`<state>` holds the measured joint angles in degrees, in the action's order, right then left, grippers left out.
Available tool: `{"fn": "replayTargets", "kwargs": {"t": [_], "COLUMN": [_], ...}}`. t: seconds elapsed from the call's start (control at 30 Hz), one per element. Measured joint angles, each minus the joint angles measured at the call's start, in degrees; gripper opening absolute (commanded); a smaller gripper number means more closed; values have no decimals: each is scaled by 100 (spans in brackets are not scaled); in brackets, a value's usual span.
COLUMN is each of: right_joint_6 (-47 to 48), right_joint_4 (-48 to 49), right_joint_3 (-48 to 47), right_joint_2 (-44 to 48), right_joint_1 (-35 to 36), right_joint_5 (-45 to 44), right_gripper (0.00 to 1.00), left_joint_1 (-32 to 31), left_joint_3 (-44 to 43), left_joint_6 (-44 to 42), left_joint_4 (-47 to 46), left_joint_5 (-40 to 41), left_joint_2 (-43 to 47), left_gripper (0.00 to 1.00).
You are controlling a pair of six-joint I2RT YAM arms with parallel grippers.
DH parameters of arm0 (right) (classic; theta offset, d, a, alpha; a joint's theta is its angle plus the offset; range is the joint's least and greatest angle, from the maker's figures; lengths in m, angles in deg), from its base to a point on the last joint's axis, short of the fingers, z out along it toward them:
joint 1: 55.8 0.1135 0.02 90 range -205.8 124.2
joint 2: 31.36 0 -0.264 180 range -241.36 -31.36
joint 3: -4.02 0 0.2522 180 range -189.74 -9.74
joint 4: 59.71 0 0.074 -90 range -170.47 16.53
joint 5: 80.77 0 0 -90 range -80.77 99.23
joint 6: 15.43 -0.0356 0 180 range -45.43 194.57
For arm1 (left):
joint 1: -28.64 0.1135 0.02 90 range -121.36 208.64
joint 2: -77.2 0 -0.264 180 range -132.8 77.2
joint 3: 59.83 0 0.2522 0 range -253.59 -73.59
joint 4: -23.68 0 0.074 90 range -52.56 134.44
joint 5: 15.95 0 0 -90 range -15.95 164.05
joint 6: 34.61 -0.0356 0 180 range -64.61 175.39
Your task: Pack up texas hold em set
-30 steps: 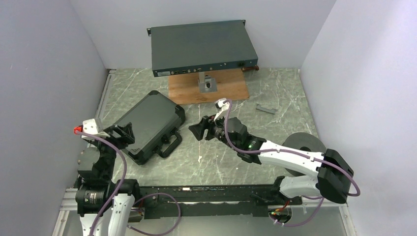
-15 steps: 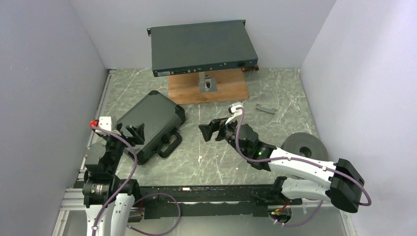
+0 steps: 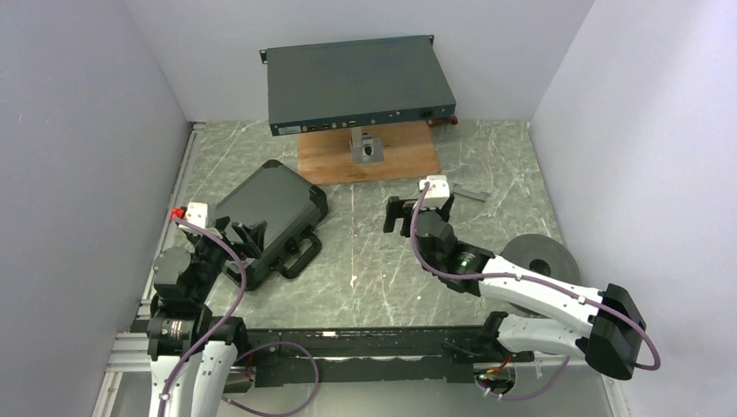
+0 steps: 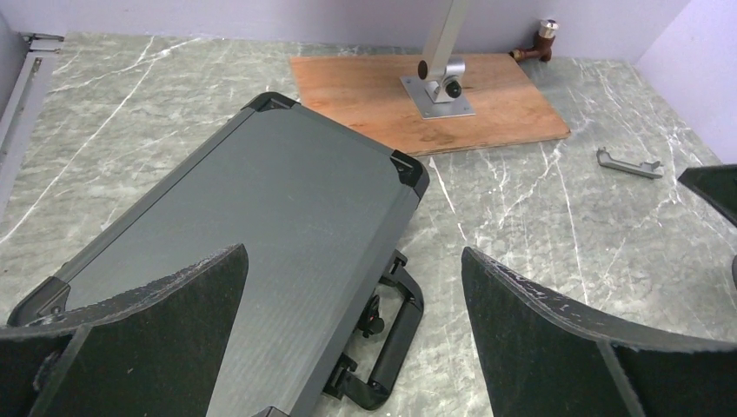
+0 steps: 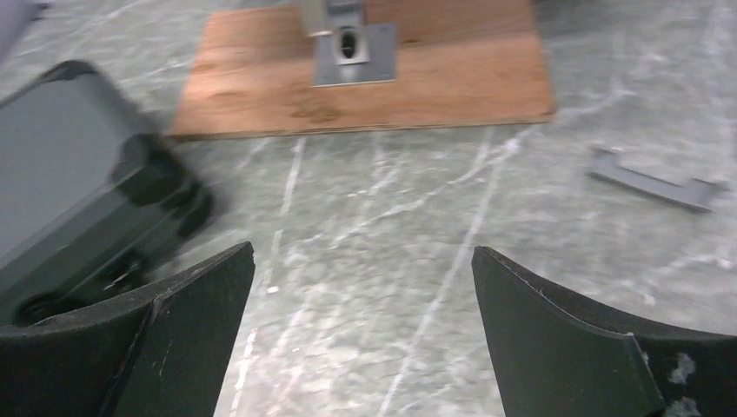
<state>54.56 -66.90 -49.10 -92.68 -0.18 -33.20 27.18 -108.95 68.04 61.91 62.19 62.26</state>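
- You see the black case [image 3: 269, 219] lying flat on the table [image 3: 365, 269], close to the left edge. It sits a bit crooked.
- The lid of the case is shut.
- The handle [image 4: 395, 326] of the case lies flat on the table. It is on the side of the case that faces the middle of the table and the near edge.
- Your left gripper [image 3: 240, 234] hangs over the near end of the case. Its two fingers are wide apart and hold nothing.
- In the left wrist view, one finger [image 4: 148, 321] is over the lid and the other finger [image 4: 556, 334] is over the bare table next to the handle.
- Your right gripper [image 3: 419, 215] is out over the middle of the table, well apart from the case. Its fingers are wide apart too, and nothing is in them.
- In the right wrist view, only bare table shows between its two fingers [image 5: 165, 334].
- A wooden board [image 3: 382, 161] lies at the far edge of the table. A metal post [image 4: 443, 52] stands on it and holds up a big flat grey box [image 3: 358, 82].
- A small grey metal piece [image 3: 469, 192] lies on the table just right of the board.
- A thick dark grey ring [image 3: 541, 254] sits near the right edge, partly hidden by your right arm.
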Motion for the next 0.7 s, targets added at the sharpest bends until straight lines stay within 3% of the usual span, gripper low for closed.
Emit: {"fn": "replayTargets", "kwargs": {"t": [0.37,0.7], "right_joint_6": [-909,-1032], "right_joint_4": [-1569,-1753], "right_joint_3": [-227,-227], "right_joint_2": [131,424], "right_joint_1": [-608,-608], "right_joint_5": [-356,-120], "right_gripper": [100,100], "left_joint_1": [-101,-149], "left_joint_3": [0,0], "left_joint_6": [-101,-122], "left_joint_4": [20,28], "left_joint_5": [17,186], "left_joint_2": [0,-28], "left_gripper": [100,100]}}
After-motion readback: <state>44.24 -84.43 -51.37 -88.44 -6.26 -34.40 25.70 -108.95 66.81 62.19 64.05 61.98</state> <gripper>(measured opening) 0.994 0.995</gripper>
